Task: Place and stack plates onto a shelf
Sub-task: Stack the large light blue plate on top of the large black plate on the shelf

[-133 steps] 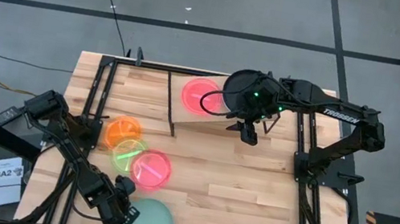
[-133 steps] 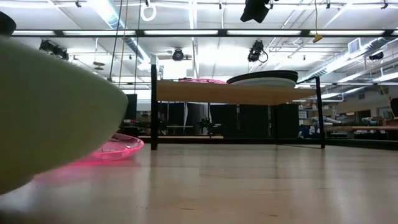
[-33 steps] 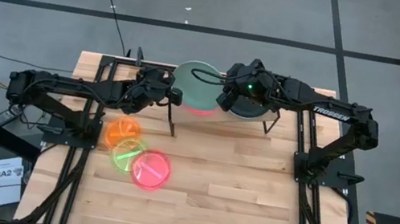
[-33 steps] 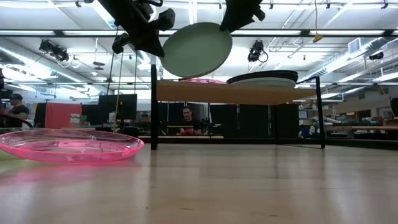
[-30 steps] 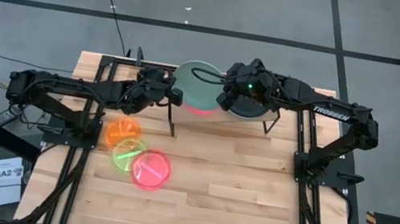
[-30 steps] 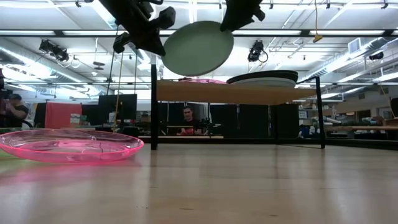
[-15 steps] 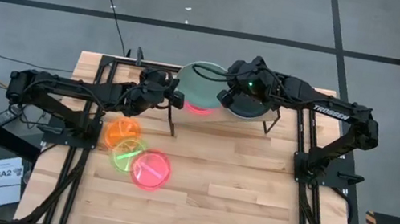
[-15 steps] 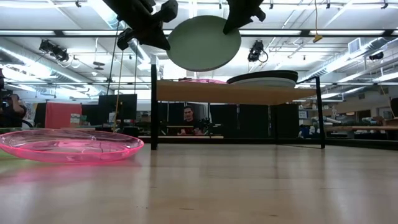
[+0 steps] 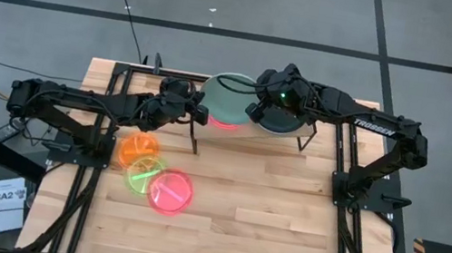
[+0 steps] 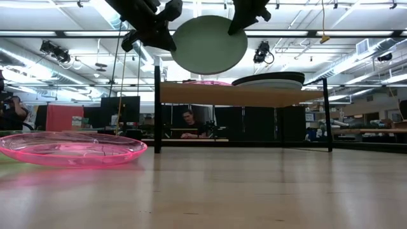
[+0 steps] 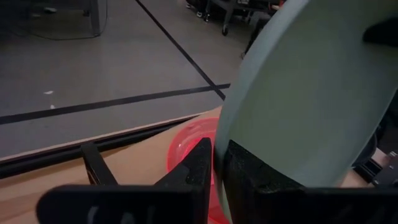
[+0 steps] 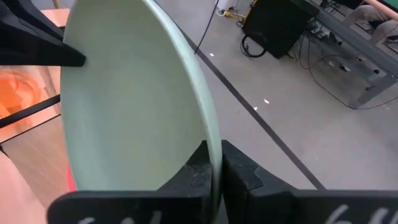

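A mint-green plate (image 9: 232, 98) hangs tilted in the air above the left half of the wooden shelf (image 9: 242, 138), between both grippers. My left gripper (image 9: 198, 109) is starting to open on its left rim and my right gripper (image 9: 256, 110) is shut on its right rim. Under it a red plate (image 9: 225, 124) lies on the shelf board. Black plates (image 9: 284, 122) lie stacked on the shelf's right half. Orange (image 9: 141, 145), neon-green (image 9: 143, 173) and pink (image 9: 171, 193) plates lie on the tabletop at the left. My left gripper starts to let go of the mint-green plate's left rim (image 11: 219, 149) between its two fingers, reaching in level from the table's left. The plate is clear of the shelf and tilted. My right gripper pinches the plate's right rim (image 12: 213, 146) between its two fingers, coming from the table's right and above. The plate hangs tilted below it (image 10: 208, 44).
The shelf (image 10: 216, 95) stands on thin black legs at the table's far middle. The pink plate (image 10: 70, 147) lies near the low camera. People sit at desks in the room beyond. Bare tabletop (image 9: 284, 219) lies at the near right.
The mint-green plate has moved from the table's near edge high up over the shelf, carried by my left gripper, and hangs tilted above the red plate.
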Available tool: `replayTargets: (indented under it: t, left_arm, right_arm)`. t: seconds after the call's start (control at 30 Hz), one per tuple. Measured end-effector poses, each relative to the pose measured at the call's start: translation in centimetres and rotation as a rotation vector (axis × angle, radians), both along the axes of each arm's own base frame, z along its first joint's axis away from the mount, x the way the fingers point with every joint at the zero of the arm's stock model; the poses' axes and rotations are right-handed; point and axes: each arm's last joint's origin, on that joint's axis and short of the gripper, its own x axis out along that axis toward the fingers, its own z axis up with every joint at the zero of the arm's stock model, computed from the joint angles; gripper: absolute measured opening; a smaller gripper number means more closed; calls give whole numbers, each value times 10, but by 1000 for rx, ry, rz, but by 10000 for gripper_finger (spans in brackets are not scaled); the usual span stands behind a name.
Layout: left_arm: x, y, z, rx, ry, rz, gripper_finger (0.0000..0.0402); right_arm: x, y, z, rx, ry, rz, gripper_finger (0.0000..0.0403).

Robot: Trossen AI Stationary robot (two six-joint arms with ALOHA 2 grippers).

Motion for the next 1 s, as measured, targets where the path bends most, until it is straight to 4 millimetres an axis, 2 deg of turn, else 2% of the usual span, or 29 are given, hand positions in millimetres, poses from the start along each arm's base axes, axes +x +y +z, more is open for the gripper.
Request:
replayTargets:
  t: [0.47, 0.6, 0.83, 1.0]
  left_arm:
    - [1, 0, 1, 53, 72, -53, 47]
    - [1, 0, 1, 65, 87, -58, 71]
    - [1, 0, 1, 81, 108, -66, 136]
    - [1, 0, 2, 122, 145, -86, 157]
  right_arm:
    - [0, 0, 0, -2, 1, 2, 19]
    - [0, 0, 0, -2, 1, 2, 19]
    - [-2, 0, 1, 1, 7, 1, 19]
    - [-9, -2, 7, 0, -11, -4, 19]
